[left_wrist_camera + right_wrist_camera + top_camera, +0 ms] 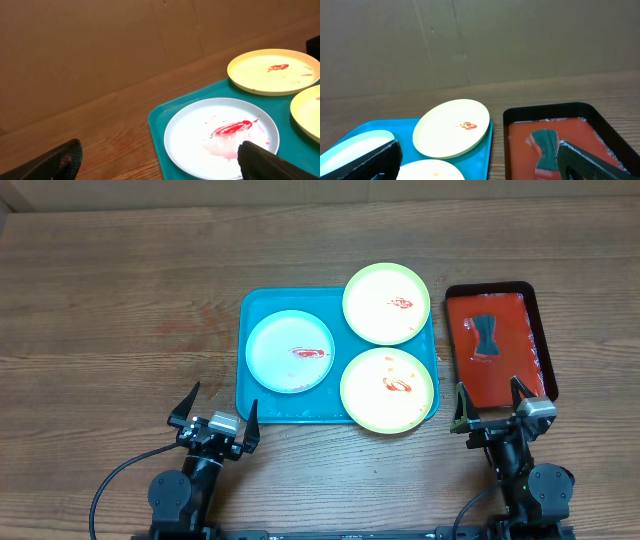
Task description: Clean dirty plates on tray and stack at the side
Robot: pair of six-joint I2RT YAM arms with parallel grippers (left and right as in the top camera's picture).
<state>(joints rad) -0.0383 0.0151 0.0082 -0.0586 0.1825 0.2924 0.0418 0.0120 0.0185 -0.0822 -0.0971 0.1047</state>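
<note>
A brown wooden table [120,300] fills the overhead view. The tray [300,302], a large turquoise rectangle with rounded corners and a raised rim, lies at its middle. Just beside it at 3 o'clock, apart from it, sits a smaller red tray [518,330] with a dark rim. All three plates are on the turquoise tray. The pale blue-white plate [290,352] lies flat on the 9 o'clock side, with a long red smear and a pinkish wash at its centre. One yellow-green plate [386,303] sits at the 1 o'clock corner and overhangs the far rim, with a small red dab on it. The other yellow-green plate [388,389] sits at the 5 o'clock corner, just over the near rim, with a red squiggle. The left gripper [222,405] hovers at 7 o'clock of the tray, its jaws spread wide and empty. The right gripper [488,395] hovers at the red tray's near end, equally agape and holding nothing. A dark green sponge [486,336] with a pinched waist lies in the red tray.
</note>
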